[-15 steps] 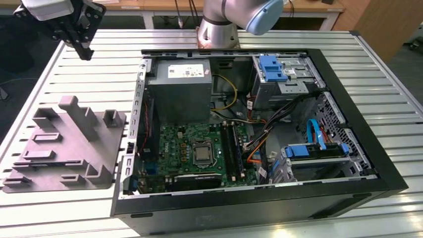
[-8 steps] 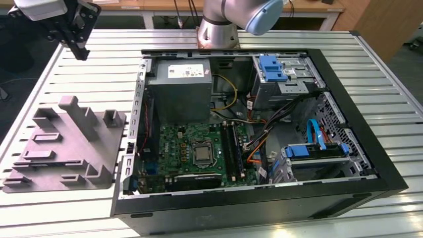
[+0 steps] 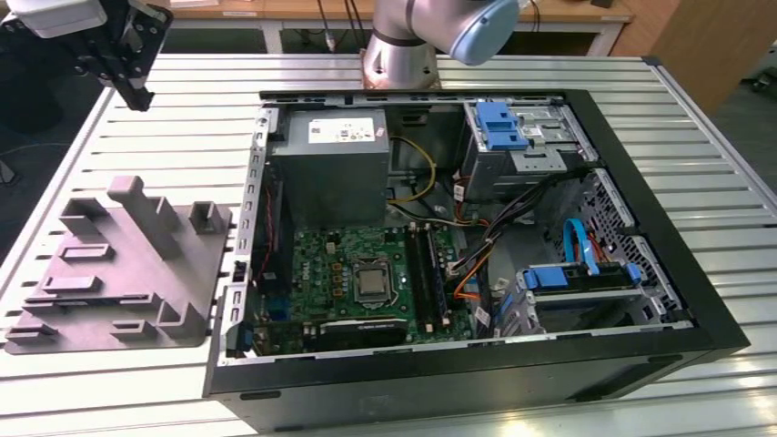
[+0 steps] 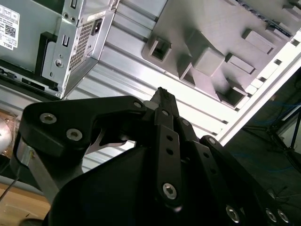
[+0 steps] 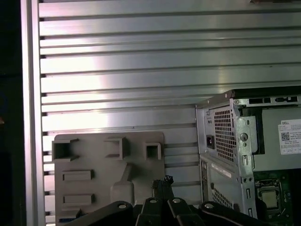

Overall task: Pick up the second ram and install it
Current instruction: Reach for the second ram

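My gripper [image 3: 136, 96] hangs above the far left corner of the table in the exterior view, well away from the open computer case [image 3: 474, 237]. Its black fingertips [image 4: 162, 95] meet in both wrist views, with nothing seen between them [image 5: 163, 181]. Below it lies the grey plastic tray [image 3: 122, 264] with upright tabs, and a thin dark memory stick stands in a holder on it. On the green motherboard [image 3: 327, 250], long dark strips fill the memory slots [image 3: 423, 269] beside the processor. The second ram is not among them.
The case lies on its side on the slatted metal table [image 3: 182, 137], with its power supply [image 3: 330, 168] at the back and blue drive brackets [image 3: 580, 273] on the exterior view's right. The arm's base [image 3: 401, 55] stands behind the case.
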